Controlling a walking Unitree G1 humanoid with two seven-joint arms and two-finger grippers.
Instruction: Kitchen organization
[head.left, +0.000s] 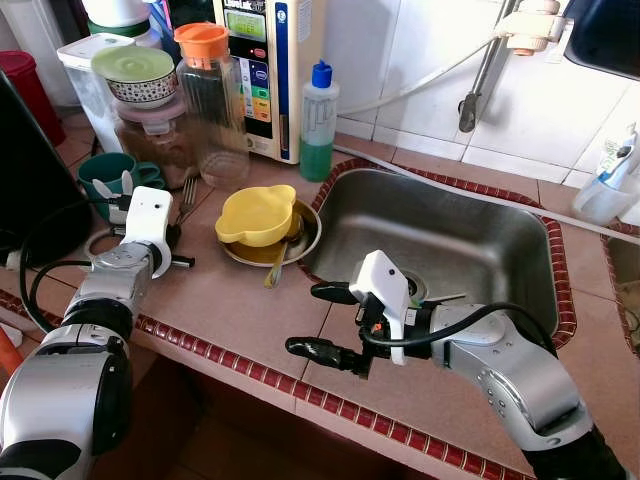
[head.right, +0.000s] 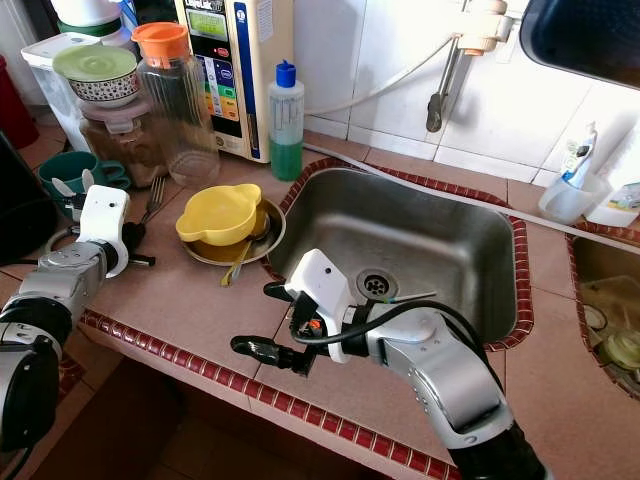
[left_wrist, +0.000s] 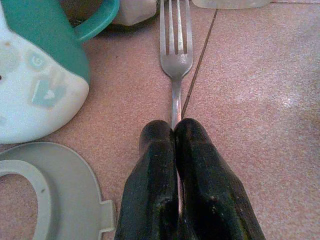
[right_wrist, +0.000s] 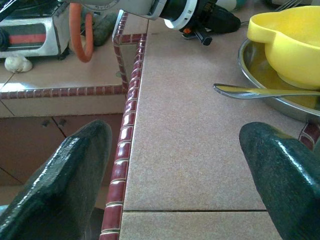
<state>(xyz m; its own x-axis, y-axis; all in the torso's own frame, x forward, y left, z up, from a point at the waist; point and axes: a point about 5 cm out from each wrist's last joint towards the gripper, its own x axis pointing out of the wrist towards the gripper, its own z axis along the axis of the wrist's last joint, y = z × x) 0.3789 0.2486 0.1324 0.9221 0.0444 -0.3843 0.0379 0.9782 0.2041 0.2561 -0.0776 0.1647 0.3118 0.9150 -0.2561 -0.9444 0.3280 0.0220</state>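
So the left gripper (left_wrist: 172, 132) has its jaws pinched tight on the handle of a fork (left_wrist: 174, 52), which lies flat on the tiled desk (head.left: 230, 300) at the left of the left eye frame. The tines point away toward the teal mug (head.left: 108, 172) and the glass jar (head.left: 210, 100) in the upper left. My guess is it took the handle end because that's the only bit thin and free enough to clamp while the fork lies flat, and it keeps the tines clear of the jaws.

The right gripper (head.left: 325, 322) sits lower centre of the frame with jaws wide open and nothing in them, hovering over the desk's front edge just beside the sink (head.left: 440, 240). Looks like it's parked there ready for the dish pile: a yellow bowl (head.left: 256, 213) stacked in a metal plate (head.left: 305, 243), centre frame right next to the sink's rim, with a spoon (right_wrist: 260, 92) sticking out over the plate edge toward the gripper.

Dirty stuff seems gathered by the sink so it's a short hop in. The green soap bottle (head.left: 319, 125) stands behind it at the wall, top centre.
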